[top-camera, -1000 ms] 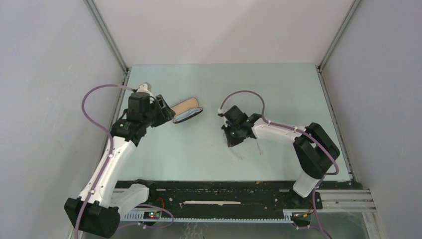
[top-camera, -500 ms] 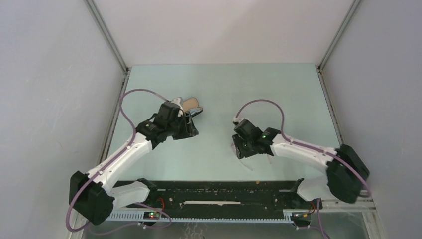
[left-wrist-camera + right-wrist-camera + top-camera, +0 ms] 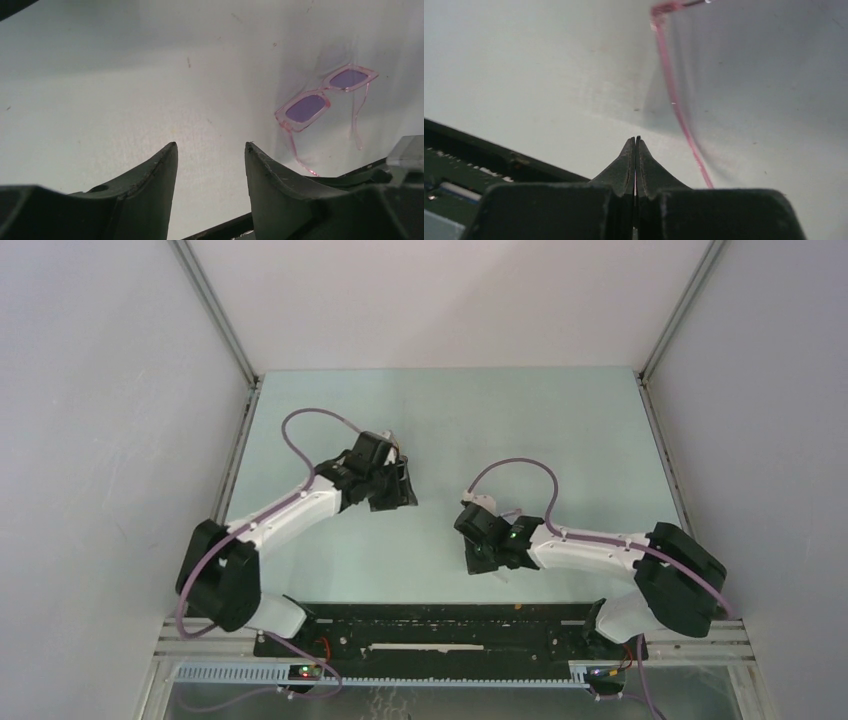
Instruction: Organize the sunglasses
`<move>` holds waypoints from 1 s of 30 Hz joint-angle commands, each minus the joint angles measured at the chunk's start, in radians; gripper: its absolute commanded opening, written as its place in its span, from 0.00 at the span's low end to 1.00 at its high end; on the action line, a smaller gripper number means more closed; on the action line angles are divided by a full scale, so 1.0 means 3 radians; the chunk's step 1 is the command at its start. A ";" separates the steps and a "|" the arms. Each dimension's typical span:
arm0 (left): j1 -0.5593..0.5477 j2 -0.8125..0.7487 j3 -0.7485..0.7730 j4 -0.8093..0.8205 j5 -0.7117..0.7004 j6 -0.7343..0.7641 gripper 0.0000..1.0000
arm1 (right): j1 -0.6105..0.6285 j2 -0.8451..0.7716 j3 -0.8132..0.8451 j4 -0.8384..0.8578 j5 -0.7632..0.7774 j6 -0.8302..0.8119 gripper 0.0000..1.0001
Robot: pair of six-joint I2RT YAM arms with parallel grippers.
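Observation:
The sunglasses (image 3: 325, 97) have a thin pink translucent frame and purple-tinted lenses. They lie on the table with both arms unfolded, at the right of the left wrist view. One pink arm (image 3: 674, 100) runs past the right of my right gripper (image 3: 637, 139), which is shut with nothing between its jaws. In the top view the right gripper (image 3: 482, 552) sits over the glasses near the front edge and hides them. My left gripper (image 3: 210, 146) is open and empty above bare table, left of the glasses. In the top view it (image 3: 395, 490) is at centre left.
The black rail (image 3: 440, 625) runs along the near table edge, close to the right gripper, and also shows in the right wrist view (image 3: 484, 150). The tan case barely shows; the left arm (image 3: 300, 510) covers most of it. Metal frame posts (image 3: 215, 300) flank the table.
The left arm swung right and now covers most of the case. The right gripper moved back toward the near edge, and its arm folded lower and to the right.

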 commanded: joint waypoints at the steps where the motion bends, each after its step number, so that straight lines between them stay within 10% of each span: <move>1: -0.0115 0.0305 0.0454 0.0099 0.0037 0.0113 0.56 | -0.0177 0.0009 -0.0141 0.0076 0.0112 0.0135 0.00; 17: -0.0448 0.1621 0.1628 -0.0114 0.0103 0.0230 0.55 | -0.0848 -0.0510 -0.0235 -0.0483 0.0539 0.0131 0.01; 30: -0.0522 0.2475 0.2514 -0.0382 0.0049 0.0314 0.55 | -0.1573 -0.1665 -0.0591 -0.0470 -0.0260 0.1211 0.38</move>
